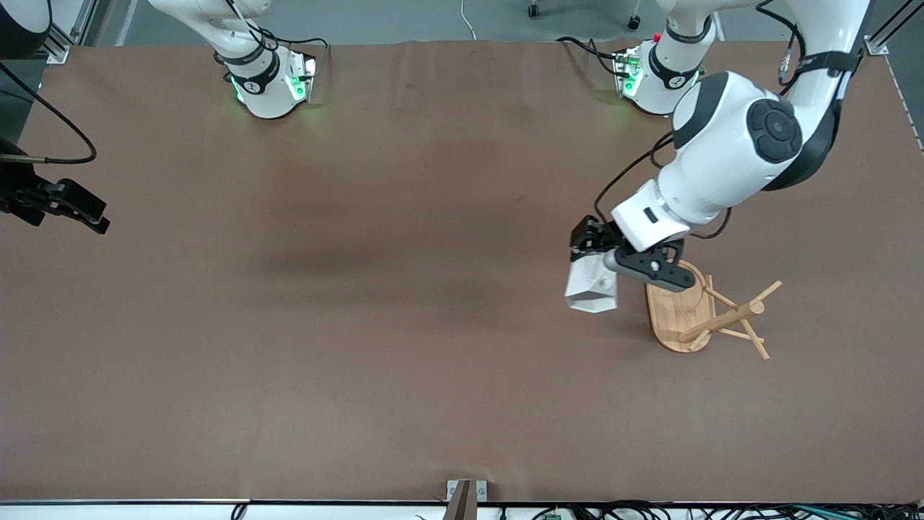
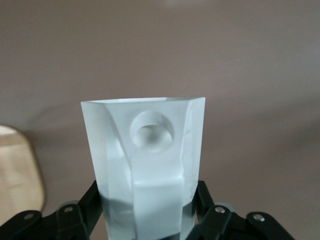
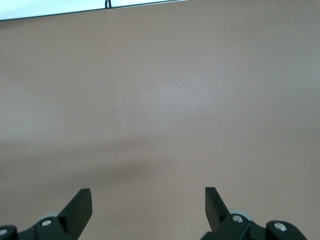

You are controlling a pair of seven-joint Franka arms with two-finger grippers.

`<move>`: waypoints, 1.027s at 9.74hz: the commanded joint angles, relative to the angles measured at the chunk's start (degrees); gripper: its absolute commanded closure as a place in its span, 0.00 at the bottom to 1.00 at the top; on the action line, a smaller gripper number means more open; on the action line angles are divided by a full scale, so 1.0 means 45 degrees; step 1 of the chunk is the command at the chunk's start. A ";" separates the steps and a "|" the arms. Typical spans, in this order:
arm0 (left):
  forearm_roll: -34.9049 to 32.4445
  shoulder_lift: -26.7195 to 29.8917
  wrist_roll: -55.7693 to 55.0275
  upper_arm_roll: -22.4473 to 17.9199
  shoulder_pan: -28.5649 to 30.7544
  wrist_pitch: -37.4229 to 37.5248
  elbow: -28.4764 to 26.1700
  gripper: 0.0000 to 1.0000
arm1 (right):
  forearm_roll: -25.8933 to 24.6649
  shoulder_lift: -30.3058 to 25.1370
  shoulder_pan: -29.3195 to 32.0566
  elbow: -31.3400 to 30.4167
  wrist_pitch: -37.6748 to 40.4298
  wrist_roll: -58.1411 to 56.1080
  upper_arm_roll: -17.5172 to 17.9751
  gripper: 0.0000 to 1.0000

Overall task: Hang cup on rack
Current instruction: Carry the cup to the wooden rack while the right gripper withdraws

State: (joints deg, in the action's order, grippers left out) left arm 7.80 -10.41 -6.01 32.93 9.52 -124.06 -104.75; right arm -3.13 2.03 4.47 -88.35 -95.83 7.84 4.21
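My left gripper (image 1: 605,264) is shut on the white faceted cup (image 1: 592,289) and holds it tilted above the table, just beside the rack's oval base. In the left wrist view the cup (image 2: 150,165) fills the middle, gripped on both sides by the black fingers (image 2: 207,200). Its blocky handle with the round hole (image 2: 152,131) faces the camera. The bamboo rack (image 1: 711,321) stands toward the left arm's end of the table, and its thin pegs are bare. My right gripper (image 1: 68,206) waits open at the right arm's end, its fingers (image 3: 80,207) wide apart over bare table.
Brown paper covers the table (image 1: 361,325). An edge of the rack's base (image 2: 17,172) shows beside the cup in the left wrist view. The two arm bases (image 1: 271,83) (image 1: 653,79) stand along the table edge farthest from the front camera.
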 commanded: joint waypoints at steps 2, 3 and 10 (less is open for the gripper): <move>0.0702 0.1900 0.1622 -0.0930 0.0072 -0.0145 -0.2695 1.00 | -0.0144 0.0017 0.0743 0.1172 0.1599 0.0171 0.0119 0.00; 0.1211 0.2232 0.2731 -0.1299 0.0072 -0.0242 -0.3376 1.00 | -0.0125 -0.0003 0.0764 0.1525 0.1937 0.0171 0.0158 0.00; 0.2173 0.1885 0.6353 -0.3157 0.0091 -0.0653 -0.4047 1.00 | 0.1126 -0.0158 0.1234 0.1489 0.2368 0.0249 0.0178 0.00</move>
State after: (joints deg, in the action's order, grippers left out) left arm 16.55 -0.76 19.97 19.44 9.77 -125.73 -121.35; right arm 1.38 1.92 9.29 -81.89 -86.45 8.19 4.07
